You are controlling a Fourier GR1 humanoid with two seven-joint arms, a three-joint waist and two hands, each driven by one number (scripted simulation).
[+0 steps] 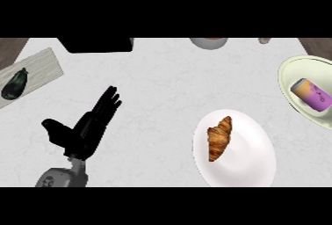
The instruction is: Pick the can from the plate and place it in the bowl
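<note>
I can't read any writing on the can (312,93); its wrap is purple with an orange end, and it lies on its side on the pale green plate (292,70) at the right edge. A croissant (220,137) sits on the white plate (250,165) nearby. An eggplant (14,83) rests on a board (45,66) far left. My left hand (88,125) is open, fingers straight, holding nothing

Pale green plate (292,74) cut off at right.
</note>
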